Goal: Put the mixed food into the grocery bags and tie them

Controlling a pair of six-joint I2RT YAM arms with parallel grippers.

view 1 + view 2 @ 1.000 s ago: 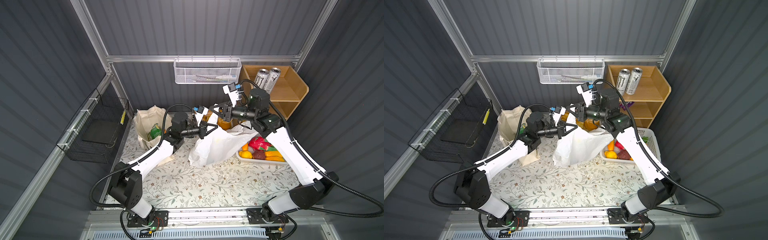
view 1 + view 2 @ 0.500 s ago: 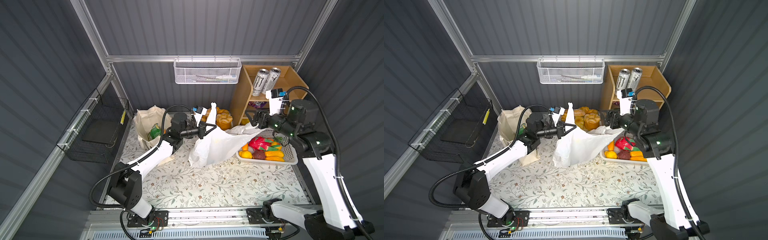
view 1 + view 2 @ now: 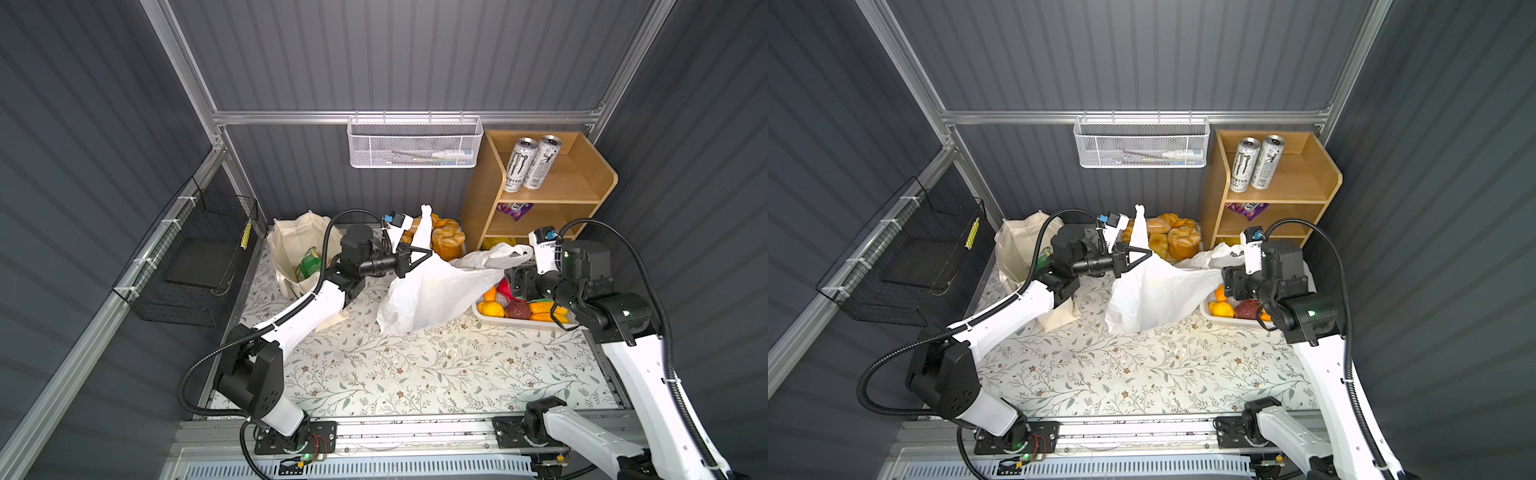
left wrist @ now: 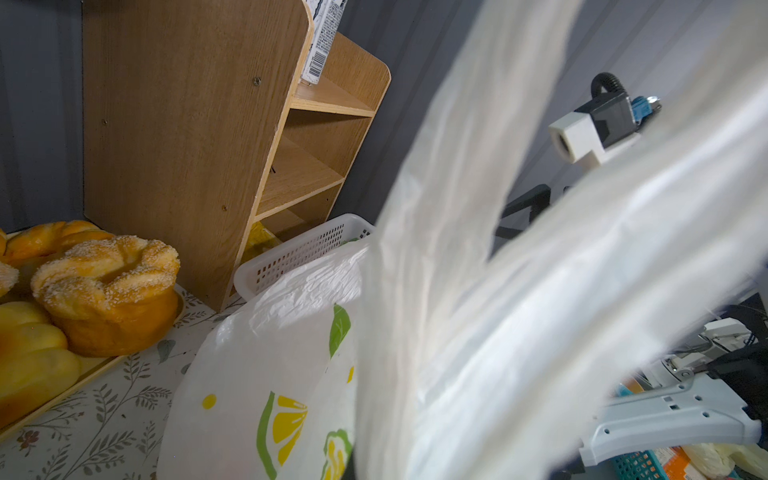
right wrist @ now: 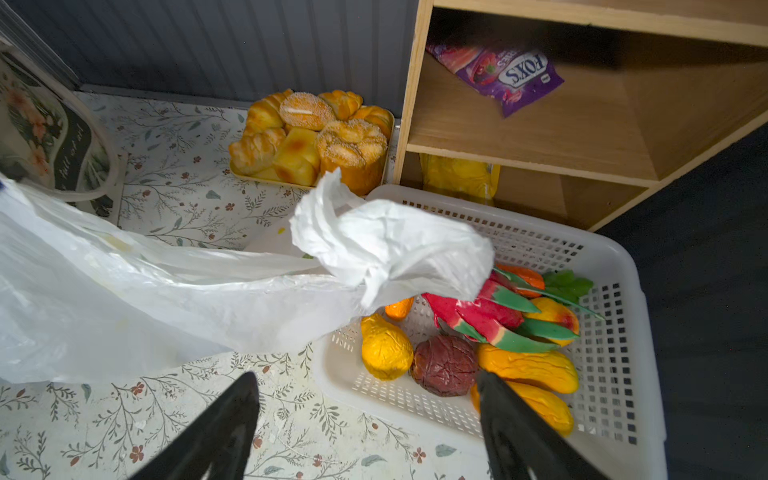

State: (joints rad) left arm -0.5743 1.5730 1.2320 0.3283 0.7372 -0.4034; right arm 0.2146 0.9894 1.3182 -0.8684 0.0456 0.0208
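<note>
Sag risk
Our left gripper [image 3: 429,254] clamped one white plastic bag handle [image 3: 424,224]; ahead of our spread right gripper [image 5: 368,382], the loose handle [image 5: 390,245] could slump shut.

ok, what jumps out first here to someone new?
The thin, crinkly white plastic carrier bag mid-table, held up at one loop handle by the shut left gripper. Beside it, a white perforated plastic basket of bright toy fruit sits before the wooden shelf, with the right gripper open over it.
</note>
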